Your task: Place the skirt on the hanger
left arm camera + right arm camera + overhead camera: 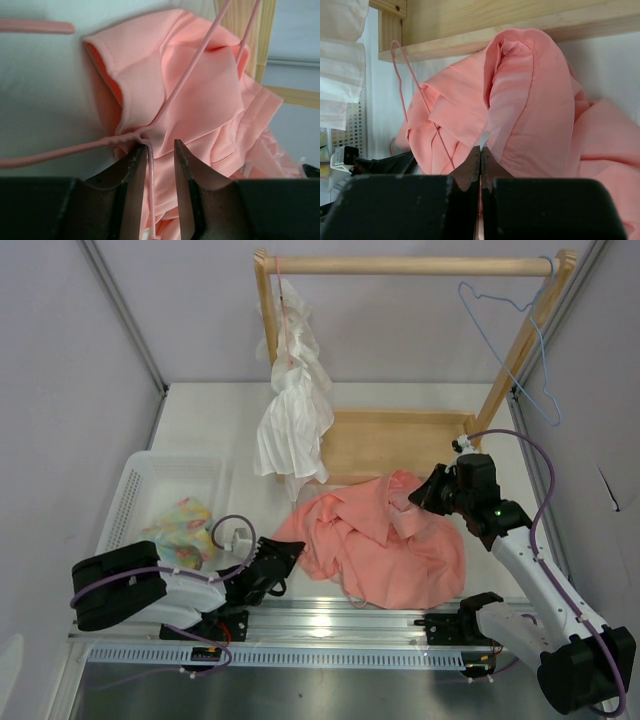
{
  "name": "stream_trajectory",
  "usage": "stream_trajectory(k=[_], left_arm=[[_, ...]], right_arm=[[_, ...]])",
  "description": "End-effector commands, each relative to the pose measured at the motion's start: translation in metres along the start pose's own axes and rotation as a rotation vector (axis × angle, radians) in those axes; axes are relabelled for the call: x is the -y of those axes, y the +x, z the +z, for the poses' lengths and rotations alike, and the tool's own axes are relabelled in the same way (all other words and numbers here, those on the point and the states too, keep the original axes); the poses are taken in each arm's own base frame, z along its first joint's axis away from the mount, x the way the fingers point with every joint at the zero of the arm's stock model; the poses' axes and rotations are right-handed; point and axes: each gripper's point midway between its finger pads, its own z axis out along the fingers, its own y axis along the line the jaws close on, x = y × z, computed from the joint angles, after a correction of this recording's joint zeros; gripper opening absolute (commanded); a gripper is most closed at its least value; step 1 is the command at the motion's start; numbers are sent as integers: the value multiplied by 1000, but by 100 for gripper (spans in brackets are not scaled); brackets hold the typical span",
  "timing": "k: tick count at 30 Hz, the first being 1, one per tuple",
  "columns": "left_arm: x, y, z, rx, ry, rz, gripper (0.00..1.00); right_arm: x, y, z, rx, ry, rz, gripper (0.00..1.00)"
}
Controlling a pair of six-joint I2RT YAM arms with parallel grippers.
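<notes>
The main risk sits on the left side. The left gripper (156,160) has its fingers spread around the neck of the pink wire hanger (142,134), and the wire rests against one finger without being clamped. Any tug on the cloth could therefore drag the hanger out of the gap or spin it flat. In the middle, the skirt (400,550) lies in a crumpled heap on the table just in front of the base of the wooden rack (400,265). The hanger's shoulders lie across its folds. I cannot tell whether the wire passes inside the waist or only rests on top. If it only rests on top, a lift would leave the skirt behind. On the right, the right gripper (480,150) has its fingers pressed together on a single raised fold. That is a thin bite, and the fabric looks slippery, so the weight of the heap could pull the fold free.

The left arm is folded, with its elbow out to the left, well in front of the rack. Its wrist points along the table into the near-left edge of the skirt. The right arm is bent up and over (elbow high) and reaches toward the rack's base, with its wrist tipped down onto the far-right part of the heap.
</notes>
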Motion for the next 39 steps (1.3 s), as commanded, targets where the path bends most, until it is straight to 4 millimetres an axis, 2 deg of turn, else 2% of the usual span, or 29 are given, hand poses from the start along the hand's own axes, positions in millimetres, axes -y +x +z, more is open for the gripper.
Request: stream_trajectory(k=[1,3,4,6,7,14,15,17,19,20,25,27,29,30,31,32,33,34,35,36,37,38,39], left_arm=[[-8,-23,-1,67,42,-28,31],[-6,-29,-2,79,67,-28,29],[6,-29,-2,78,110,-33,26],[11,-31,-3,81,136,-29,23],[21,-29,-4,73,172,-30,20],[15,-29,-2,29,179,8,0],[11,-30,-4,27,182,44,0],[36,-25,-9,-6,282,52,0],[51,-23,-13,-17,360,139,0],[70,-22,-22,-26,444,138,0],[87,0,-44,-158,593,284,0],[88,11,-53,-221,636,360,0],[85,23,-53,-271,635,437,0],[65,35,-40,-330,535,525,0],[75,44,-52,-371,576,572,0],[92,48,-52,-352,591,658,0],[80,54,-52,-390,501,749,0],[92,46,-58,-359,513,772,0],[113,45,-64,-346,537,808,0],[112,43,-66,-355,522,844,0],[97,47,-68,-415,480,899,0],[111,49,-74,-427,502,919,0],[108,52,-75,-451,493,938,0]], right_arm=[[-8,-3,2,11,-37,-10,0],[-9,-3,2,11,-39,-13,0],[-9,-3,2,10,-40,-13,0],[-8,-2,2,6,-35,-12,0],[-8,-2,2,6,-35,-13,0],[-6,0,4,5,-28,-8,0],[-6,0,4,5,-30,-9,0],[-5,0,3,8,-26,-11,0],[-5,-1,3,7,-26,-13,0],[-6,-1,3,8,-27,-14,0],[-5,-6,-1,15,-8,-39,0],[-4,-9,-4,22,2,-47,0],[-4,-10,-7,26,8,-59,0],[-4,-10,-8,25,10,-64,0],[-6,-14,-10,34,10,-69,0],[-6,-14,-12,30,13,-83,0],[-7,-15,-12,33,13,-90,0],[-9,-19,-15,48,19,-101,0],[-9,-21,-15,52,23,-115,0],[-12,-19,-16,46,23,-133,0],[-16,-24,-18,64,31,-152,0],[-17,-26,-19,72,41,-173,0],[-24,-22,-19,61,38,-209,0]])
